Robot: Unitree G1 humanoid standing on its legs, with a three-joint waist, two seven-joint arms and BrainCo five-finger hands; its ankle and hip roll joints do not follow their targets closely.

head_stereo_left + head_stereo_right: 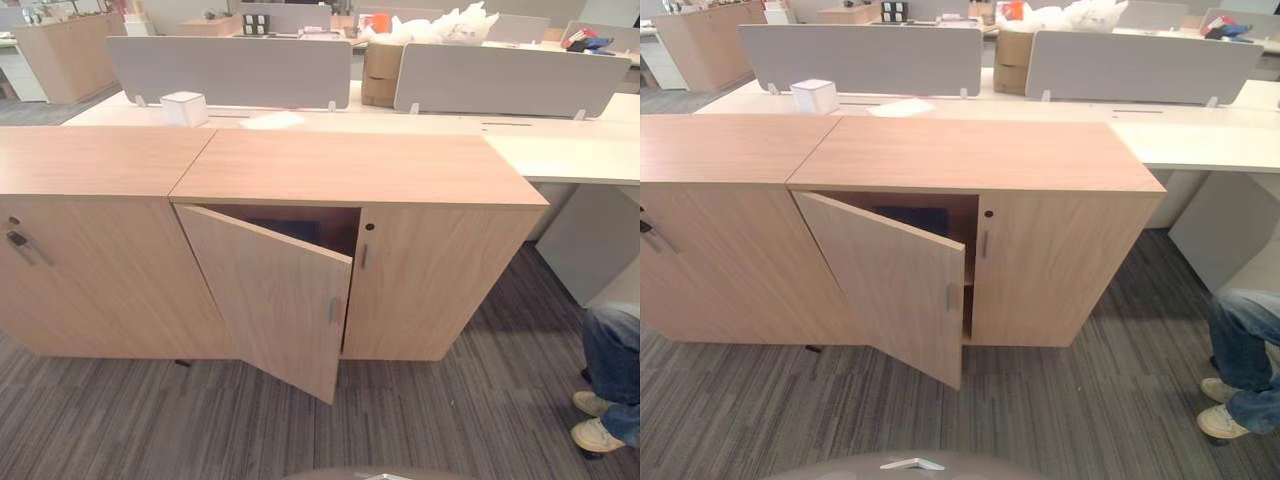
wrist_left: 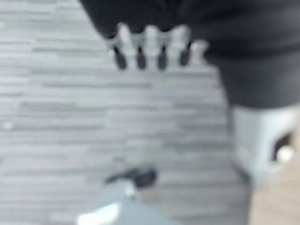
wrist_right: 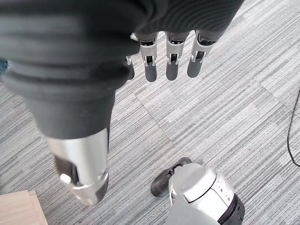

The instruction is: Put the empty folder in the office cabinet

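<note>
Cabinet (image 1: 400,250): pale wood grain, flat top, boxy.
Door (image 1: 270,295): left leaf ajar, slim metal pull on it.
Folder (image 1: 912,219): dark blue shape inside on the shelf, partly hidden by the door.
Left hand (image 2: 150,44): fingers straight, empty, over striped grey carpet (image 3: 225,108).
Right hand (image 3: 168,58): fingers straight, empty.
Far: white box (image 1: 184,108) on the desk.
Right: seated person's legs (image 1: 610,370).
</note>
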